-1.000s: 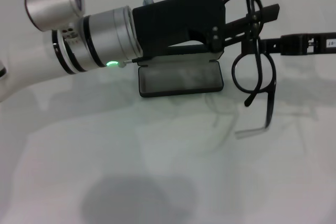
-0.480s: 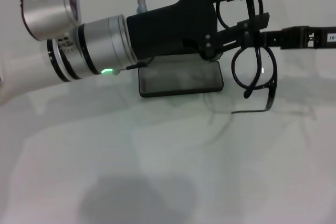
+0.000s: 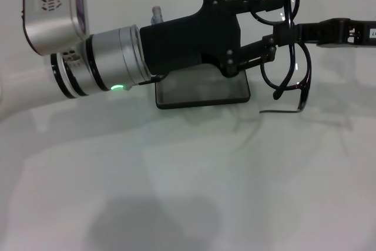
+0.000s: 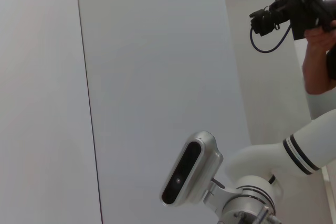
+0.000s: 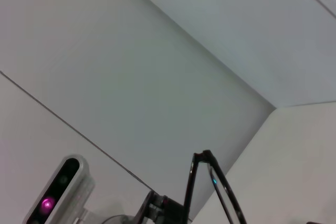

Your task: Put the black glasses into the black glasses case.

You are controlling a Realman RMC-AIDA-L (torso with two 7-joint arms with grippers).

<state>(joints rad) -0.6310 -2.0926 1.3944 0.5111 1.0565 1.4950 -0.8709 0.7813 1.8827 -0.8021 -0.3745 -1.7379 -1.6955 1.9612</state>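
The black glasses (image 3: 286,73) hang upright in the air, one lens above the other, just right of the black glasses case (image 3: 200,92). The case lies open on the white table, its greyish lining showing. My right gripper (image 3: 296,32) reaches in from the right and is shut on the glasses' frame near the bridge. My left gripper (image 3: 285,16) comes from the left, above the case, with its upper finger across the upper lens and its lower finger just below that lens. The glasses also show in the right wrist view (image 5: 210,192).
A small grey object (image 3: 157,11) stands behind the left gripper. The white table (image 3: 188,180) runs to a tiled wall. In the left wrist view a person with a camera (image 4: 310,3) stands behind my right arm (image 4: 252,192).
The right gripper has risen with the glasses, so the lower temple arm sits higher. The left gripper has barely moved and its fingers are still as far apart.
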